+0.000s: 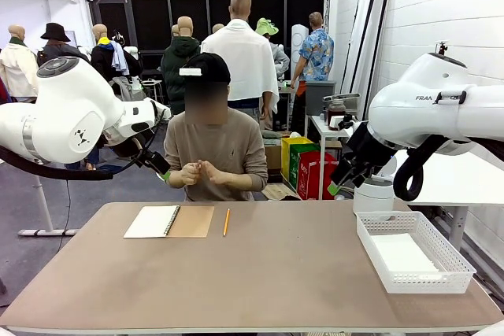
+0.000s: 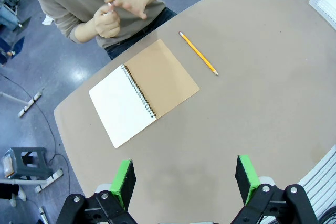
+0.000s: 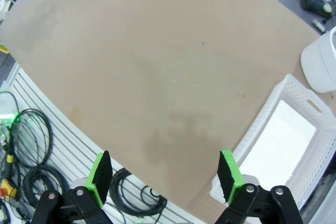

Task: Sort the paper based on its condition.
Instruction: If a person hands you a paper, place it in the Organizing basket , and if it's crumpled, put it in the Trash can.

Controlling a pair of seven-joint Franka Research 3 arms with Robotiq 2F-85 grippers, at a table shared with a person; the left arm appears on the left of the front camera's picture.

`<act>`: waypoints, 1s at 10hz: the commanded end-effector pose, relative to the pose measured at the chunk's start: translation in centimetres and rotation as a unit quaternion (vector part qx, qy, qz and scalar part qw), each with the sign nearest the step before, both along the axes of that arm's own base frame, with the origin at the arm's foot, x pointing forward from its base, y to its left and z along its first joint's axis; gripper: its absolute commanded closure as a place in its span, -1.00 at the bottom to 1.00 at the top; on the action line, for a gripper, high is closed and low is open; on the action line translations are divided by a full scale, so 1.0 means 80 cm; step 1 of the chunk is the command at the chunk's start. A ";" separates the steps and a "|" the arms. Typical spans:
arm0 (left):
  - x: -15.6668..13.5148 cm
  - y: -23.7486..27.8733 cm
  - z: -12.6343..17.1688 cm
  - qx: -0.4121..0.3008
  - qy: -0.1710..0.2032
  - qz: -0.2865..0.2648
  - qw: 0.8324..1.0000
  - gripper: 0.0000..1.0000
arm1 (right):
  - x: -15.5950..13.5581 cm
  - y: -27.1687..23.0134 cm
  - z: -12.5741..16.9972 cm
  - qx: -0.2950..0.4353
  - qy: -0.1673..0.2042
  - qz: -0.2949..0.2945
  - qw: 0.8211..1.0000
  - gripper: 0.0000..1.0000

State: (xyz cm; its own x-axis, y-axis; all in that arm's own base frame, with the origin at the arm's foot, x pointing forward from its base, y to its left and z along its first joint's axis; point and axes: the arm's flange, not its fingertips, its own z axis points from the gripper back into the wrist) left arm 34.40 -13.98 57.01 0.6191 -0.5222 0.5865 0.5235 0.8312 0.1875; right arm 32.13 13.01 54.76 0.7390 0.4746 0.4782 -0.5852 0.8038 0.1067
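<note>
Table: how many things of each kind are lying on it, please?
Spiral notebook: 1
Pencil: 1
White basket: 1
Paper stack in the basket: 1, sheets uncountable
White round bin: 1
Total: 5

White rounded arms [image 1: 71, 116], black grippers [image 2: 184, 174], green pads [image 2: 124, 179], perhaps sheathed black cables [image 1: 47, 170].

Matt table [image 1: 260, 273] — plastic mesh basket [image 1: 429, 281]
</note>
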 end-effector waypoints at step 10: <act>0.000 0.000 0.000 0.000 0.000 0.001 1.000 -1.00 | 0.000 0.000 0.003 -0.001 0.005 0.002 1.000 -1.00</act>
State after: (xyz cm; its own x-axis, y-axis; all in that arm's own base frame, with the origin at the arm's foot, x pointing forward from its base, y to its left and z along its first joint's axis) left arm 34.40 -13.98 57.01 0.6191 -0.5222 0.5865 0.5235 0.8312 0.1875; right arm 32.13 13.01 54.76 0.7390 0.4746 0.4782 -0.5852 0.8038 0.1067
